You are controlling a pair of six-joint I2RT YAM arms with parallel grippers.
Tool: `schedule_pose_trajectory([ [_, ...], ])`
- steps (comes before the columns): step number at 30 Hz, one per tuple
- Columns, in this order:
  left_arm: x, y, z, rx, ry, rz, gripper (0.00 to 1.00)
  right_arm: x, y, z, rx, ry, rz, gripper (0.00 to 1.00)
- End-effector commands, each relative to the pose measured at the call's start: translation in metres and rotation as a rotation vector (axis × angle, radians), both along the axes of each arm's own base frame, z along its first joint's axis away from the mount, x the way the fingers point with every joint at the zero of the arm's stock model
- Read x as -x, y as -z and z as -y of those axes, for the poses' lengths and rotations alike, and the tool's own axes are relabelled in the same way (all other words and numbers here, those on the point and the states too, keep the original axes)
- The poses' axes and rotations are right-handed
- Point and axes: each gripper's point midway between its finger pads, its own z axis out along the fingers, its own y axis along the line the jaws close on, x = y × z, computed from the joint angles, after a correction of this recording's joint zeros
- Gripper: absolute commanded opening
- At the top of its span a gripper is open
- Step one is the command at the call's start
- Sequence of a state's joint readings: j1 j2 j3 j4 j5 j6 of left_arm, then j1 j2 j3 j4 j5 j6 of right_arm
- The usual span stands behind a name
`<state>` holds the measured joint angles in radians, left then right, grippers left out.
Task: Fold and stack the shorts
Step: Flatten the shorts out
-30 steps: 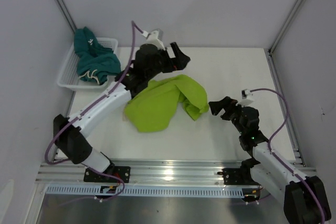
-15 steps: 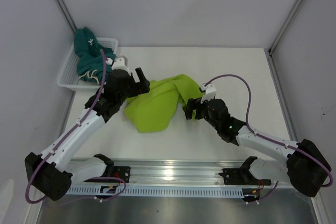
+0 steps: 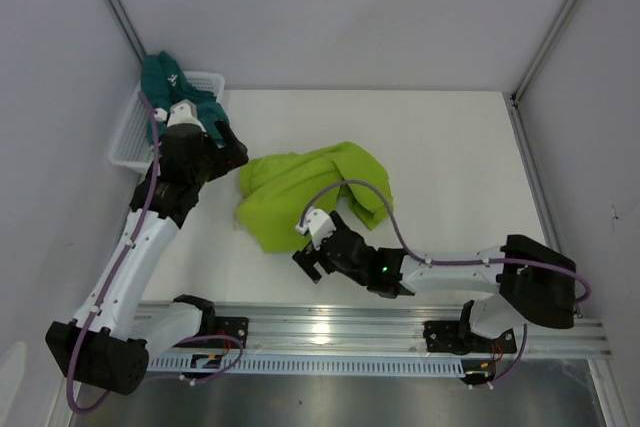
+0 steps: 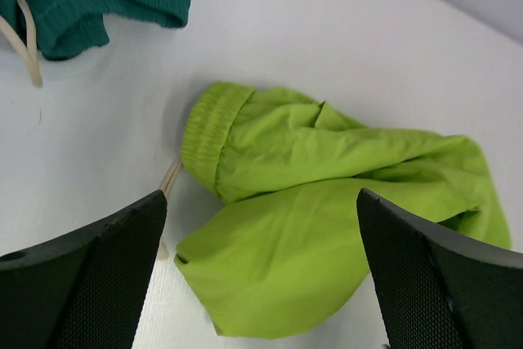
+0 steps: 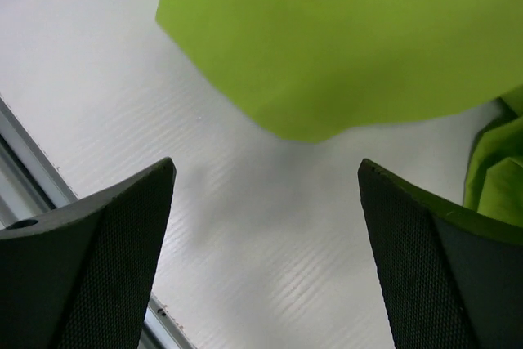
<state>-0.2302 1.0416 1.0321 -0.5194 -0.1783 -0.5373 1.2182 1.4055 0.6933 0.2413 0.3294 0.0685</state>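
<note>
On my white table (image 3: 450, 147) the lime green shorts (image 3: 300, 192) lie crumpled near the middle, the dark teal shorts (image 3: 165, 82) sit heaped in the basket (image 3: 125, 142) at the far left, my left claw (image 3: 232, 150) gapes wide just left of the lime pair, and my right claw (image 3: 308, 265) gapes wide at its near edge, both holding nothing.

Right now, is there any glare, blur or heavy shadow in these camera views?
Top external: even light, one bright glare patch on the metal rail. Left wrist: lime green shorts in sharp focus, no glare. Right wrist: a soft shadow on the table under the shorts' hem.
</note>
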Motion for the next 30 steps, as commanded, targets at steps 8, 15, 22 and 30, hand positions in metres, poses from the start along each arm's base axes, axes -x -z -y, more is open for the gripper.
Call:
schedule_pose_trajectory([
  [8,0.015,-0.031,-0.023,0.046,-0.015,0.047,0.99,0.01,0.01,-0.082,0.178,-0.104,0.168,0.92],
  [15,0.024,-0.034,-0.03,0.023,-0.017,0.054,0.99,0.009,0.037,-0.103,0.36,-0.093,0.306,0.91],
  [22,0.027,-0.03,-0.028,0.035,0.007,0.058,0.99,-0.013,0.046,-0.105,0.44,0.023,0.409,0.9],
  [30,0.029,-0.03,-0.031,0.024,0.008,0.066,0.99,-0.034,0.046,-0.102,0.46,0.116,0.483,0.74],
])
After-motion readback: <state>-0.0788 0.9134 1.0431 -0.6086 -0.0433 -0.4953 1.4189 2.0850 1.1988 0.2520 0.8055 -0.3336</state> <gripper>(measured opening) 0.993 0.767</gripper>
